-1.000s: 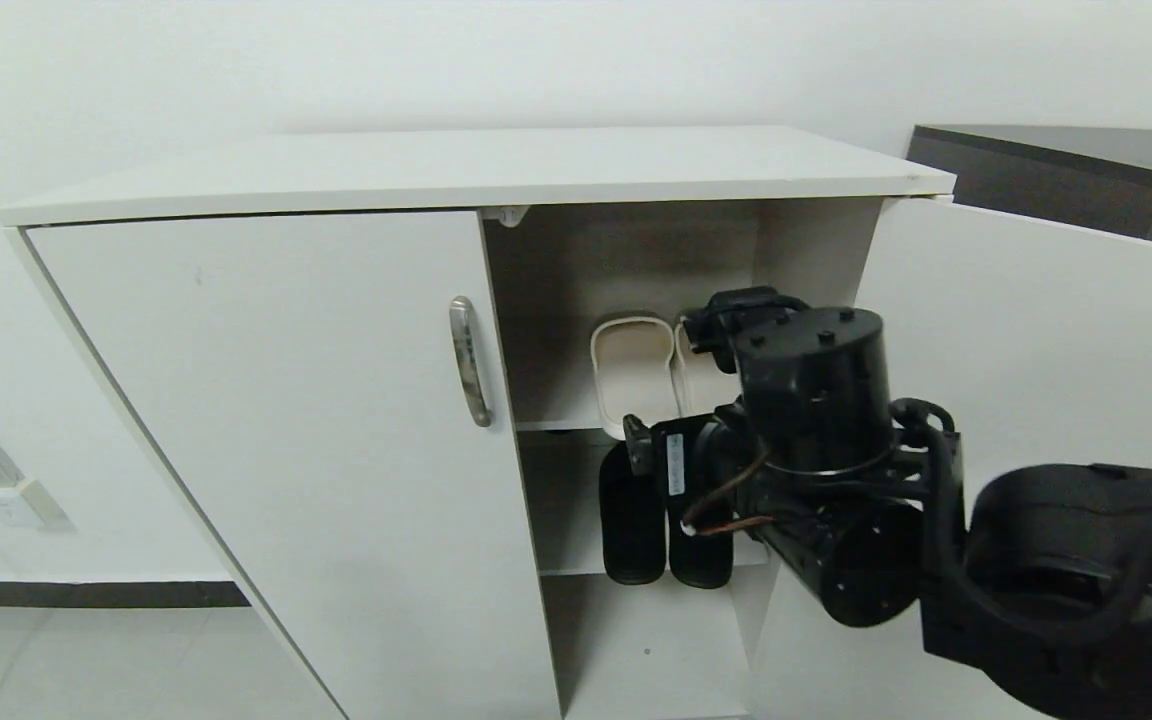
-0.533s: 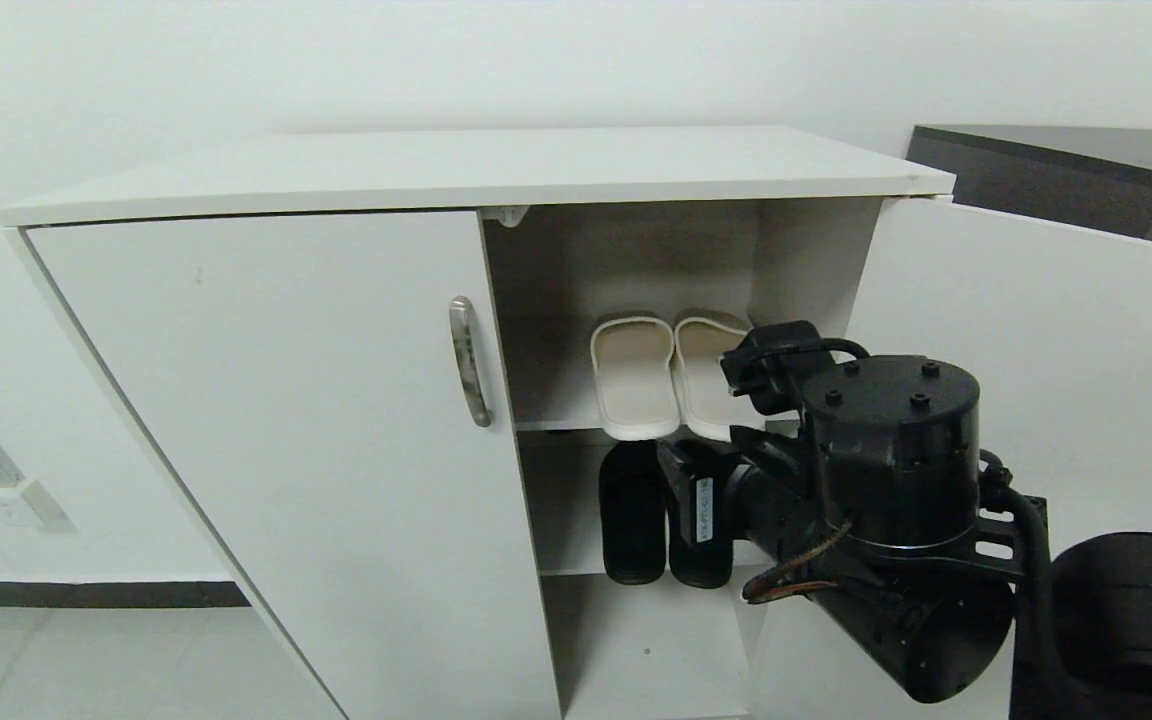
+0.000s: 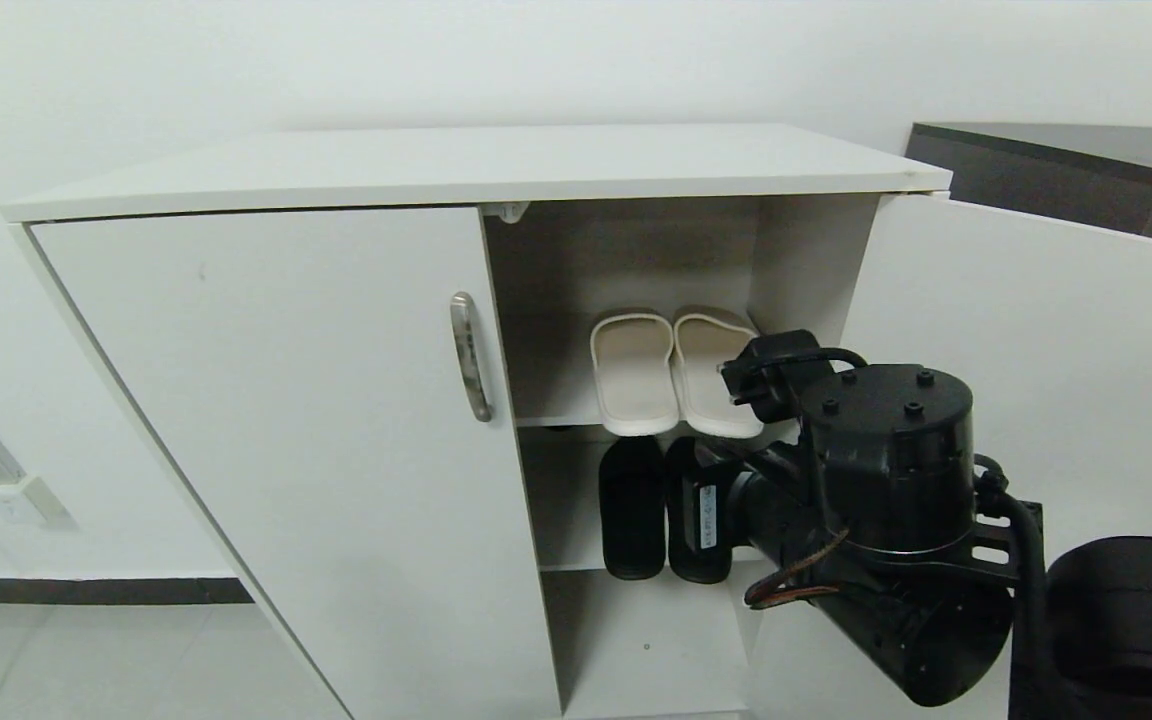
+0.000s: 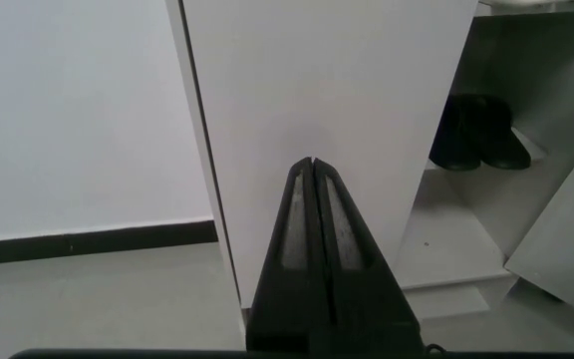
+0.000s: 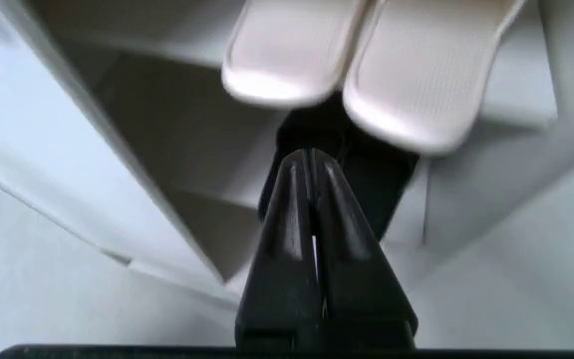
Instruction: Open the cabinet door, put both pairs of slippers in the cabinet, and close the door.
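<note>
The white cabinet [image 3: 476,165] has its left door [image 3: 266,430] closed and its right door [image 3: 1036,330] swung open. A pair of white slippers [image 3: 676,372] lies on the upper shelf, heels over the edge. A pair of black slippers [image 3: 648,510] lies on the shelf below. My right arm reaches into the right part of the opening. In the right wrist view my right gripper [image 5: 310,162] is closed on the right black slipper, under the white slippers [image 5: 367,60]. My left gripper [image 4: 312,165] is shut and empty, facing the closed door [image 4: 337,90].
The bottom compartment floor [image 3: 646,640] is bare. A metal handle [image 3: 469,357] sits on the closed door. A dark grey unit [image 3: 1066,165] stands behind the open door. A wall socket [image 3: 21,500] with a cable is low on the left wall.
My right arm has moved down and to the right, uncovering both white slippers. Over the last half second it kept moving.
</note>
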You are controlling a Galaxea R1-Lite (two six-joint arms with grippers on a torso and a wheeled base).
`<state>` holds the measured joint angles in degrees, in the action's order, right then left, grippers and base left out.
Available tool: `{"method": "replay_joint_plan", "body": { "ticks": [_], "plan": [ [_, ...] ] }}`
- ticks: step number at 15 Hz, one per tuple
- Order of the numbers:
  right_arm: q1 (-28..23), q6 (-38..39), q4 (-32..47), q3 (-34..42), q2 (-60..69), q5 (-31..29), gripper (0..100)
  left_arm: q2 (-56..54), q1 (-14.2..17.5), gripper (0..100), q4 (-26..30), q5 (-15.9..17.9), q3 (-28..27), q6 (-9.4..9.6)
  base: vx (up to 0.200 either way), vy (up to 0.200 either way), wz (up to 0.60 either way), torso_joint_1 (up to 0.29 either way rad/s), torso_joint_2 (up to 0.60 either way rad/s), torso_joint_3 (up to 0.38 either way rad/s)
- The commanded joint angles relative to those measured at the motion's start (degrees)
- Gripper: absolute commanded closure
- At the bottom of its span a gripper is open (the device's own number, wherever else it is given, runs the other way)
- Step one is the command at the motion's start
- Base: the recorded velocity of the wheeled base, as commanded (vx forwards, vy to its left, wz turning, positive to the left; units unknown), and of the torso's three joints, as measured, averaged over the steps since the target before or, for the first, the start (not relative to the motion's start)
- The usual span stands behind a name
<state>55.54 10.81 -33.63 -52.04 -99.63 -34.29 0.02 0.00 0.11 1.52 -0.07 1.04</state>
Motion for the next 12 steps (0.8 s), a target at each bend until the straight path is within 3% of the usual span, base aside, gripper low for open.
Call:
{"method": "replay_joint_plan", "body": {
  "ticks": [1, 12],
  "plan": [
    [0.1, 0.0, 0.0, 0.0, -0.5, 0.0, 100, 0.0, 0.0, 100, 0.0, 0.0, 0.0, 0.02, -0.200, 0.000, 0.00, 0.017, 0.00, -0.002],
    [-0.3, 0.0, 0.1, 1.3, -0.7, 1.0, 100, 0.1, 0.0, 100, 0.0, 0.1, 0.0, 0.02, -0.200, 0.000, 0.00, 0.000, 0.00, 0.002]
  ]
}}
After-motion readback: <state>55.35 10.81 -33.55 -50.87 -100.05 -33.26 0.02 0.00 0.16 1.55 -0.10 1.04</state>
